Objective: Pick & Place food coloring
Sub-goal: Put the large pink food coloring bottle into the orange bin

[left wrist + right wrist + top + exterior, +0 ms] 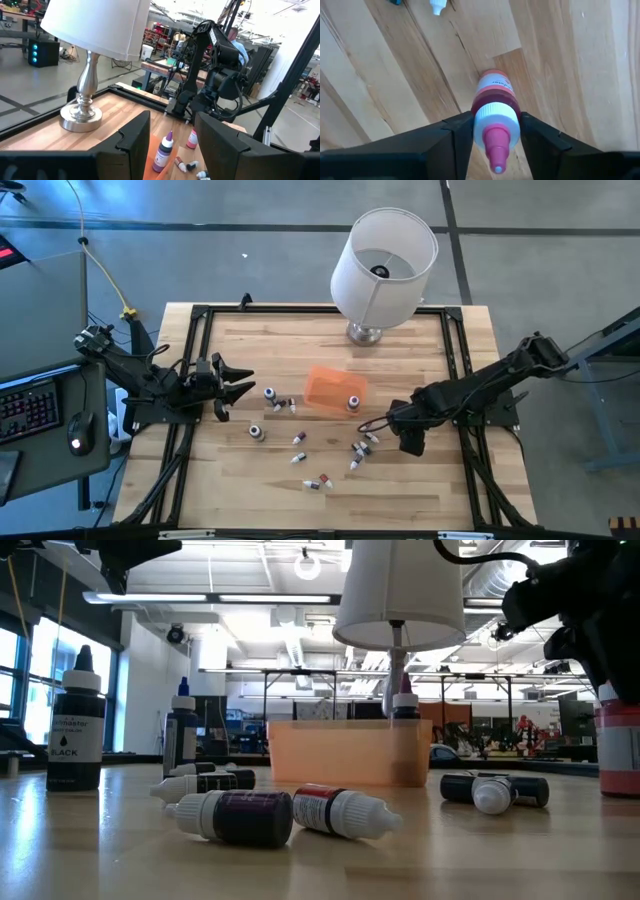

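Note:
Several small food coloring bottles lie or stand on the wooden table around an orange box (335, 390): two upright (269, 394), several lying (318, 482), a cluster (360, 448). One more stands inside the box (352, 402). My right gripper (408, 442) is at the table's right of the cluster, pointing down, closing on a red bottle (492, 105) that it hides in the high view. My left gripper (238, 385) hovers open over the table's left side, touching nothing. My right gripper is closing on the red bottle at its white cap (496, 125), one finger (460, 135) on each side, coming from above and pointing down. The bottle is upright with its pink tip toward the wrist. In the low view its base (620, 790) seems to rest on the table.
A lamp with a white shade (380, 265) stands at the table's far edge behind the box. A black frame (200, 315) runs around the tabletop. Bare wood lies along the near edge. A desk with keyboard and mouse (75, 430) is off the left side.

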### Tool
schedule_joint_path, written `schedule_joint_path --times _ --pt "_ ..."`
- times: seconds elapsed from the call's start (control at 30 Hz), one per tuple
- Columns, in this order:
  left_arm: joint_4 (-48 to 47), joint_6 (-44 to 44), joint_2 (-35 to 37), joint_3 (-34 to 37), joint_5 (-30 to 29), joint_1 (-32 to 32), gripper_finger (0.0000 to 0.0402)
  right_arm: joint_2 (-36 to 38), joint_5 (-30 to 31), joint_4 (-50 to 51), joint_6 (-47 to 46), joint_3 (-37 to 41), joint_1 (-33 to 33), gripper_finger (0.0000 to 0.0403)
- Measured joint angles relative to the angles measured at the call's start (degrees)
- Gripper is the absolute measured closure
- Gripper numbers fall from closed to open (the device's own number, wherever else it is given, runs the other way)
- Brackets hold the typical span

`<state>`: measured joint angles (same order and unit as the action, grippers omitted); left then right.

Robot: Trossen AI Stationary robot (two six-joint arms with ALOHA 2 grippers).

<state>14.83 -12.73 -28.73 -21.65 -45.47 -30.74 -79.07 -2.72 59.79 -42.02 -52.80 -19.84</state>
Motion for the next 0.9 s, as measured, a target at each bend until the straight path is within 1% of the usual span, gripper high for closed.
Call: schedule_joint_path --times 0.13,0.23,0.33,0.4,0.47,0.57,0.67,0.73,0.8,0.9 --pt "0.0 0.0 0.0 0.0 0.0 0.0 0.0245 0.0 0.3 -1.2 0.0 -0.1 0.0 0.0291" --pt "0.0 0.0 0.0 0.0 0.0 0.0 0.0245 0.0 0.7 -3.4 0.0 -0.4 0.8 0.0291" --pt "0.0 0.0 0.0 0.0 0.0 0.0 0.0245 -0.2 0.8 -3.7 0.5 -3.6 2.3 0.0291" --pt "0.0 0.0 0.0 0.0 0.0 0.0 0.0245 -0.1 1.5 -3.7 3.3 -6.9 3.2 0.0291" --pt "0.0 0.0 0.0 0.0 0.0 0.0 0.0245 -0.1 3.7 -3.7 6.2 -10.8 4.2 0.0291" --pt "0.0 0.0 0.0 0.0 0.0 0.0 0.0245 -0.1 9.9 -3.7 10.7 -16.8 6.0 0.0287" --pt "0.0 0.0 0.0 0.0 0.0 0.0 0.0245 -0.1 15.0 -3.8 18.8 -21.3 7.9 0.0282" --pt "0.0 0.0 0.0 0.0 0.0 0.0 0.0245 -0.1 16.7 -4.1 23.4 -22.9 9.5 0.0281" --pt "0.0 0.0 0.0 0.0 0.0 0.0 0.0245 -0.1 17.8 -4.6 25.3 -23.5 11.4 0.0281" --pt "0.0 0.0 0.0 0.0 0.0 0.0 0.0245 -1.0 17.7 -5.4 27.6 -23.5 15.1 0.0285"
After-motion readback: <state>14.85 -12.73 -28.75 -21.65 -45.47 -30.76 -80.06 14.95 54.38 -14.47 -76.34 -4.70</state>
